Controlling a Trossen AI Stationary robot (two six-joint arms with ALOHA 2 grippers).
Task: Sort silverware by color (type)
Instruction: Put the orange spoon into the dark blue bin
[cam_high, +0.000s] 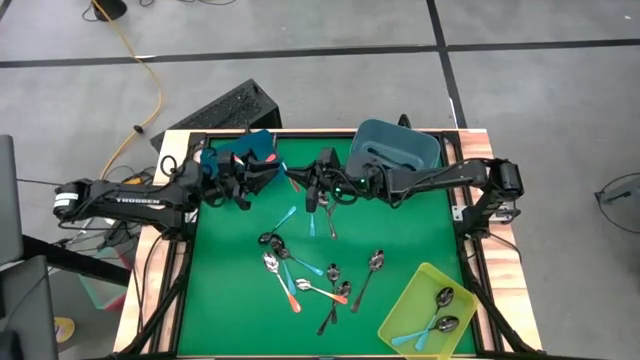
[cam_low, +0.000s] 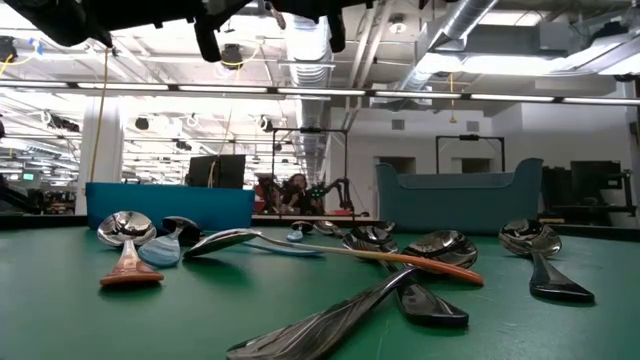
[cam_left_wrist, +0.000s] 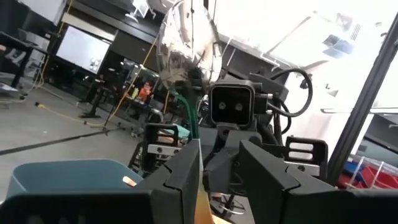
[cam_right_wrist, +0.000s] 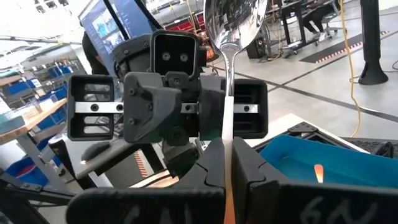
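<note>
- Both arms meet at the upper middle of the high view, wrists facing each other above the green table (cam_high: 230, 300).
- The right hand (cam_right_wrist: 225, 163) is pinched tight on the thin handle of a spoon (cam_right_wrist: 233, 25), whose shiny bowl stands up toward the top of the right wrist view.
- The left hand (cam_left_wrist: 219, 163) stands partly open; a spoon bowl (cam_left_wrist: 185, 38) shows above it, but I cannot tell whether its fingers touch the handle.
- The rest of the silverware (cam_high: 300, 275) lies scattered across the middle and lower part of the table, some pieces crossing each other; two more spoons sit in the yellow-green bin (cam_high: 395, 318) at the lower right.
- A teal bin (cam_high: 392, 148) stands at the upper edge right of centre and a blue bin (cam_high: 240, 148) left of centre, with something orange lying in it.
- My judgement: these spoons are light, rigid and slick, so they will pivot or slip in a loose pinch. The flat handle near its middle is the sound place to grip; the rounded polished bowl gives the fingers nothing.
- Overlapping pieces will likely drag a neighbour along when lifted.
- Readable writing: "THOSSEN"-like white lettering on the left arm (cam_high: 130, 198), presumably the maker's name; nothing else is legible.
</note>
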